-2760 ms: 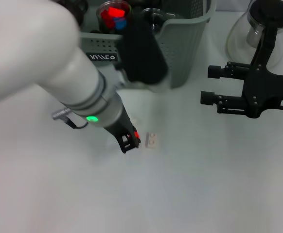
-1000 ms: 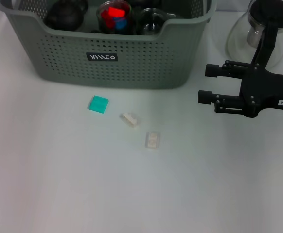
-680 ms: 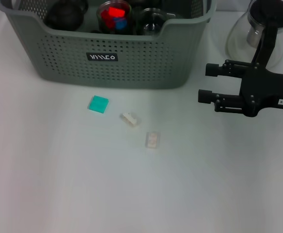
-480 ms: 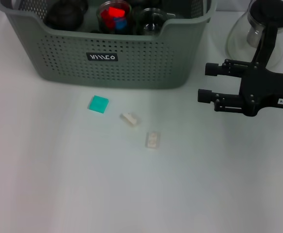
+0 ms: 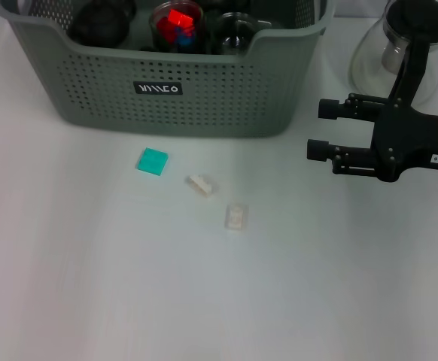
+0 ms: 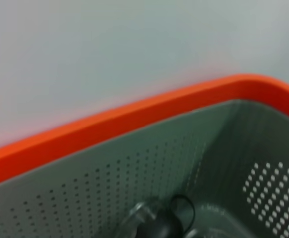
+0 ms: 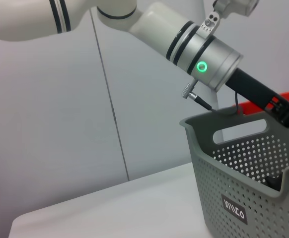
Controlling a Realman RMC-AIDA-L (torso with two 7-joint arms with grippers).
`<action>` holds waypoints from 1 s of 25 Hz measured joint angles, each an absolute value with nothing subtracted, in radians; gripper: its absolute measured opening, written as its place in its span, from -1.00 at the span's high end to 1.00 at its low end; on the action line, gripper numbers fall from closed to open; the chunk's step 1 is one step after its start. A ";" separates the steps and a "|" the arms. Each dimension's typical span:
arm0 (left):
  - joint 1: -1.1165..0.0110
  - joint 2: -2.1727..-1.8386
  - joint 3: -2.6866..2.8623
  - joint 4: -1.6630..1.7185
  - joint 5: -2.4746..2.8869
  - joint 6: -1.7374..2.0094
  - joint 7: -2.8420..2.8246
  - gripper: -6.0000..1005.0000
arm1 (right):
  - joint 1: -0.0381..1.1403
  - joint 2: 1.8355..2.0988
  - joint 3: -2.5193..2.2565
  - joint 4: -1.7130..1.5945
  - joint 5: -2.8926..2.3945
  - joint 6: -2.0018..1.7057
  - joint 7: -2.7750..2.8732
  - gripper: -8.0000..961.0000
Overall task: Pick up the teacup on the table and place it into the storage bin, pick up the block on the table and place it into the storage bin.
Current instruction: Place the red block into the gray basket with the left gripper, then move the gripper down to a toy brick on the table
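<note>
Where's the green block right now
In the head view the green block lies flat on the table, left of centre, just in front of the storage bin, with two small pale blocks to its right.

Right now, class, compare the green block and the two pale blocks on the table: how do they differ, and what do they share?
The green block is a flat teal square; the pale blocks are cream-coloured and oblong. The green block lies nearest the storage bin; the pale blocks lie farther out towards the right gripper. The green block looks larger. All three rest on the table, apart from each other, outside the bin.
</note>
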State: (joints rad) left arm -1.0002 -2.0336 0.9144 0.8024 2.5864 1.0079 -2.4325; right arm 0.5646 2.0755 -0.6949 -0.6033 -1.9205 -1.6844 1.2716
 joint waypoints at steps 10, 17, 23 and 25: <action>-0.667 -2.098 0.835 1.160 1.896 1.138 -2.227 -0.27 | 0.565 2.075 -0.688 -0.604 -1.919 -1.684 1.272 -0.59; -0.589 -2.021 0.642 0.893 1.491 1.565 -2.024 -0.26 | 0.567 2.075 -0.686 -0.601 -1.915 -1.684 1.272 -0.59; -0.581 -1.916 0.593 0.654 1.659 1.857 -1.812 -0.26 | 0.563 2.075 -0.682 -0.602 -1.913 -1.684 1.272 -0.59; -0.573 -1.918 0.593 0.678 1.745 1.882 -1.801 -0.26 | 0.563 2.075 -0.677 -0.602 -1.913 -1.684 1.272 -0.59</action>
